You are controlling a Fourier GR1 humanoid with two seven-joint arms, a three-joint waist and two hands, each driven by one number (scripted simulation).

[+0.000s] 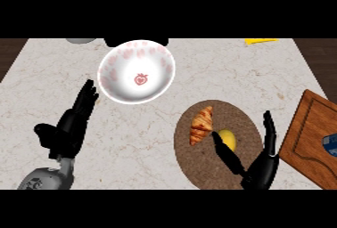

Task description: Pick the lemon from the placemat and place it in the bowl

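Observation:
The yellow lemon (228, 138) lies near the middle of the round brown placemat (197, 156), beside a croissant (201, 126). My right hand (258, 168) is open over the mat's lower right part. Its thumb reaches up to the lemon's left side and its fingers rise to the right of the fruit, apart from it. The white bowl (137, 71) with pink strawberry prints stands at the upper left of the mat. My left hand (69, 129) rests open at the left, fingers pointing up toward the bowl's lower left rim.
A wooden cutting board (312, 142) lies at the right edge with a blue object (330, 145) on it. A yellow item (261, 41) sits at the counter's far edge. A grey object (80, 40) and a dark one (115, 42) stand behind the bowl.

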